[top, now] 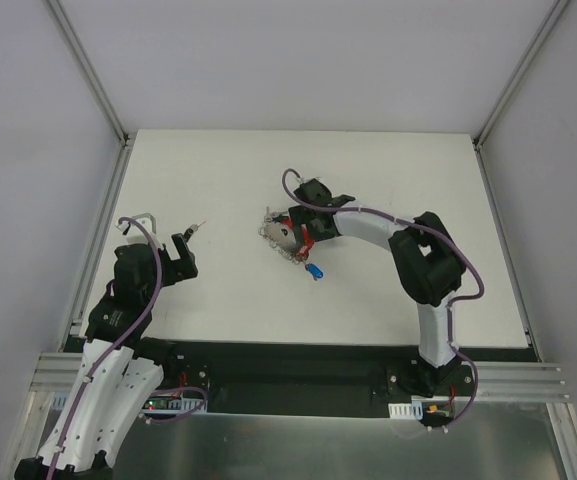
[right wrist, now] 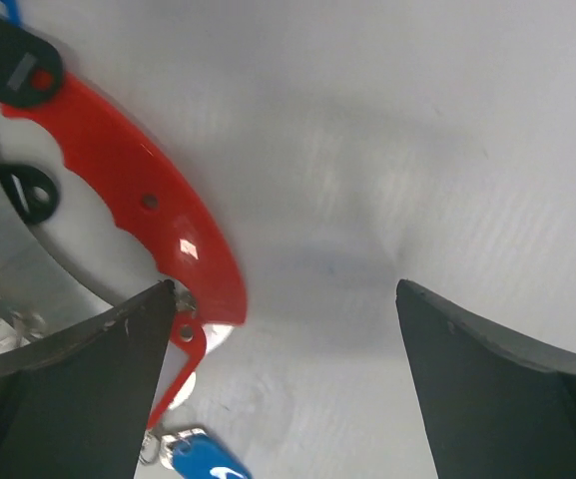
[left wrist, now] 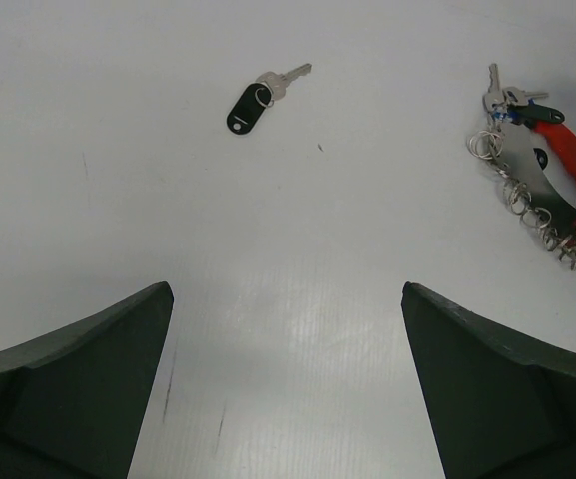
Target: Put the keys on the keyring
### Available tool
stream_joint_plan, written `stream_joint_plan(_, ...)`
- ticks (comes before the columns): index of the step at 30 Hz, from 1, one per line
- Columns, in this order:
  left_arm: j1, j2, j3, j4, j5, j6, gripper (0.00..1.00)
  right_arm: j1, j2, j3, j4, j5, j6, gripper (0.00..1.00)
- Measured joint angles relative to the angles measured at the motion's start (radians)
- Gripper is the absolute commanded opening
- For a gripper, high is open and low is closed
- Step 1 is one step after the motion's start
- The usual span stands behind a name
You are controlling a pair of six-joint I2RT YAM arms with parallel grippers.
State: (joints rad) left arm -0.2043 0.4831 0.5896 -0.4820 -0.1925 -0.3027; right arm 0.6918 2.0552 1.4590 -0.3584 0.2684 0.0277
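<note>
L tool: mine, spread apart, empty.
R tool: apart too, keyring red tag just beside.
Black key: on desk, well apart from keyring.

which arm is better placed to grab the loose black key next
Left, probably. The left gripper is open, with the black key lying alone straight ahead of it. The right gripper is open at the keyring, beside its red tag and farther from that key.
</note>
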Motion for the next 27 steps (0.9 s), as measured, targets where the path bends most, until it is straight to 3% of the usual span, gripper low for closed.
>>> stream_joint_plan(10,-0.013,-0.001,0.0,0.0,0.0,0.0,0.99,-0.053,-0.219,-0.291,-0.008,0.076,0.074,0.96)
stream_joint_plan(22,-0.019,0.001,0.0,0.0,0.0,0.0,0.99,-0.101,-0.378,-0.451,-0.042,0.11,0.085,0.96)
stream_joint_plan(27,-0.019,0.001,0.0,0.0,0.0,0.0,0.99,-0.101,-0.555,-0.507,0.006,0.108,0.042,0.96)
